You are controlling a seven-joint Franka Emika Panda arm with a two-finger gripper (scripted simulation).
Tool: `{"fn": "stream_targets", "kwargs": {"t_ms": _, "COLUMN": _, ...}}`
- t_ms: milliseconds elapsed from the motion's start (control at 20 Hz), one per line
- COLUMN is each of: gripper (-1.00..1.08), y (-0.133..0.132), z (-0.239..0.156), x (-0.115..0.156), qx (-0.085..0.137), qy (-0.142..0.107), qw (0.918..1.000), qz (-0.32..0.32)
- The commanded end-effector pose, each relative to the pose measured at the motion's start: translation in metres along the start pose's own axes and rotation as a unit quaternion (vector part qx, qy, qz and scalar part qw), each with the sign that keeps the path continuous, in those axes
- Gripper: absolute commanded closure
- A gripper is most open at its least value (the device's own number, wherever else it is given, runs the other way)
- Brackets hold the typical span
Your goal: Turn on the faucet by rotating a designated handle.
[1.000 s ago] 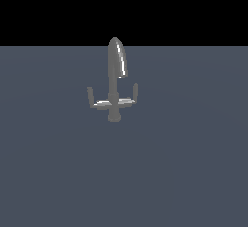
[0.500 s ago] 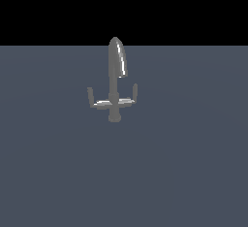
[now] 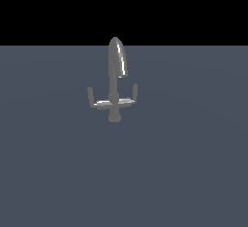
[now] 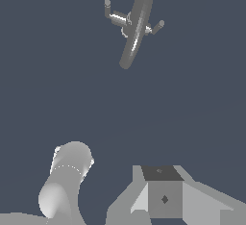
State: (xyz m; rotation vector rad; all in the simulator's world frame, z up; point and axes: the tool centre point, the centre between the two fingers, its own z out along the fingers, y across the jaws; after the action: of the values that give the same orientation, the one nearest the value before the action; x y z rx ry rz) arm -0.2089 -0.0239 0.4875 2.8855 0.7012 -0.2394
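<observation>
The faucet (image 4: 136, 24) stands well apart from the gripper (image 4: 163, 197).

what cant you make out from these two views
- End effector: wrist view's edge cuts it off, so open or shut is unclear; the exterior view does not show it.
- Faucet base: in the wrist view the spout covers it.
- Handle turn: no mark shows on or off.

Nothing to read here: no words, numbers or brand marks on the faucet (image 3: 115, 83) in either view. The only sign is a small dark diamond on a grey block (image 4: 165, 199) in the wrist view.
</observation>
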Motion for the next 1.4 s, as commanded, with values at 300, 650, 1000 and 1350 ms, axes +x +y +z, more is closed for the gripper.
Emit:
{"fn": "stream_targets", "kwargs": {"t_ms": 300, "gripper": 1.08, "y": 0.012, "z": 0.012, "x": 0.026, "qx": -0.033, "qy": -0.073, "qw": 0.9875, "qz": -0.136}}
{"fn": "stream_targets", "kwargs": {"t_ms": 650, "gripper": 1.08, "y": 0.021, "z": 0.023, "x": 0.050, "qx": -0.049, "qy": -0.135, "qw": 0.9589, "qz": -0.245}}
{"fn": "stream_targets", "kwargs": {"t_ms": 1000, "gripper": 1.08, "y": 0.027, "z": 0.034, "x": 0.076, "qx": -0.057, "qy": -0.197, "qw": 0.9144, "qz": -0.349}}
{"fn": "stream_targets", "kwargs": {"t_ms": 1350, "gripper": 1.08, "y": 0.031, "z": 0.046, "x": 0.103, "qx": -0.055, "qy": -0.258, "qw": 0.8553, "qz": -0.446}}
